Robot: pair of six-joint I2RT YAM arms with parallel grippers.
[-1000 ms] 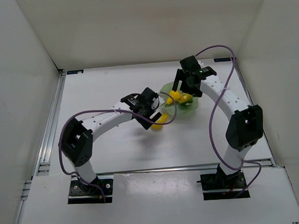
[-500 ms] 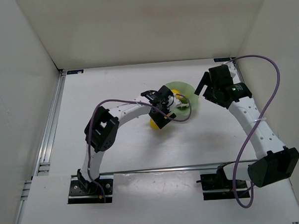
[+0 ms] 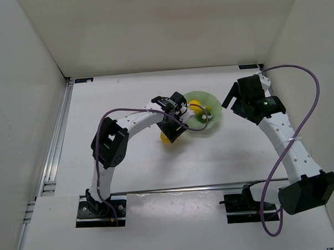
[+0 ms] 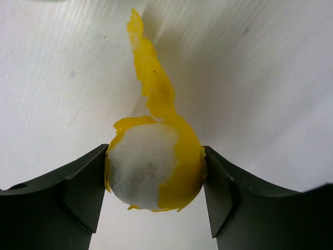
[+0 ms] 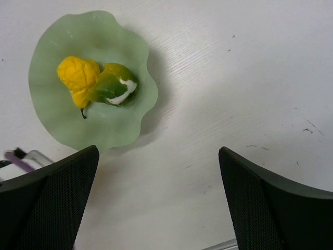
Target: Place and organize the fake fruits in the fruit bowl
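Observation:
My left gripper [image 4: 155,174] is shut on the yellow-and-white fruit [image 4: 153,166]; both dark fingers [image 4: 83,187] press its sides just over the white table. From above, that fruit [image 3: 166,138] hangs under the left gripper [image 3: 170,133], just left of the fruit bowl [image 3: 199,95]. The pale green, wavy-rimmed bowl [image 5: 67,127] holds a yellow pear-shaped fruit [image 5: 78,75] and a yellow-green oval fruit [image 5: 115,86], touching each other. My right gripper [image 5: 158,192] [image 3: 231,95] is open and empty, raised to the right of the bowl.
White walls enclose the table on three sides. A metal rail [image 3: 57,141] runs along the left edge. Purple cables loop off both arms, the left one [image 3: 192,128] passing near the bowl's front rim.
The left gripper's jaws have closed on the yellow-and-white fruit and shifted slightly down. The right arm pulled away from over the bowl to the right, then stayed still.

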